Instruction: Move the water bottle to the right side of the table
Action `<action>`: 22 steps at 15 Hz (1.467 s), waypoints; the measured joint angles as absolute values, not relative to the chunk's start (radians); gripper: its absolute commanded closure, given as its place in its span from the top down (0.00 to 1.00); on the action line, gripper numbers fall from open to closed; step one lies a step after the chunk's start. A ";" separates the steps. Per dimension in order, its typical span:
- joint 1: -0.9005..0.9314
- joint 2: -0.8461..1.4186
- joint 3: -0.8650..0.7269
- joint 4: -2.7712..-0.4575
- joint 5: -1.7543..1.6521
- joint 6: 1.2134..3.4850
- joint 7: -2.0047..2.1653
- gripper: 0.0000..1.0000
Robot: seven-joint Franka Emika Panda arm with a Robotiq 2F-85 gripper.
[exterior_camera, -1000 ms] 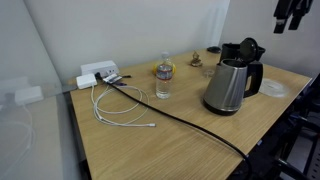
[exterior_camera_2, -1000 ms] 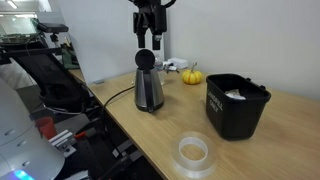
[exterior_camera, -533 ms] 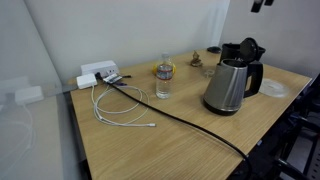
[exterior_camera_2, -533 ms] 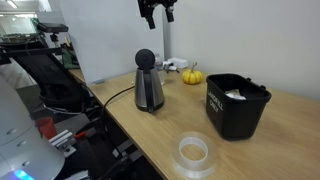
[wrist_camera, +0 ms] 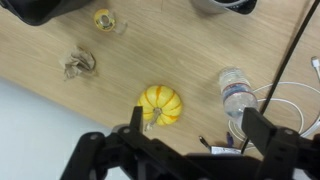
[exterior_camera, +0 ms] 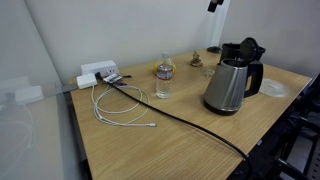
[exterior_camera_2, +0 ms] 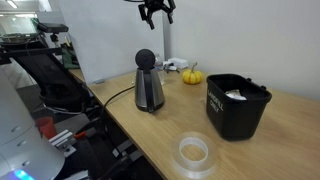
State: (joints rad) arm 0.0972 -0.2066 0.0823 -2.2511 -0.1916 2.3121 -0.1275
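Moving high over the desk (exterior_camera: 150,150) with fingers (wrist_camera: 248,125) spread wide and gripping nothing, probably to clear the kettle (exterior_camera: 228,85) while lining up. Centred over the pumpkin (wrist_camera: 160,103), not the target. Leaves the water bottle (exterior_camera: 164,78) upright and untouched further off, between the white cable (exterior_camera: 120,112) and the kettle; calls for a sideways shift before descending

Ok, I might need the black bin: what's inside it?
The bin holds something pale, showing near its rim; I cannot tell what it is. The walls hide the rest of the inside.
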 measured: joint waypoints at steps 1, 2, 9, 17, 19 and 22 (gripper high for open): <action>0.102 -0.196 0.082 -2.245 -0.186 2.315 -0.142 1.00; 0.102 -0.194 0.081 -2.242 -0.186 2.315 -0.150 1.00; 0.102 -0.197 0.074 -2.239 -0.185 2.315 -0.161 1.00; 0.133 -0.106 0.119 -2.161 -0.195 2.330 -0.184 1.00; 0.138 -0.044 0.125 -2.123 -0.196 2.346 -0.213 1.00; 0.142 0.047 0.130 -2.067 -0.191 2.381 -0.291 1.00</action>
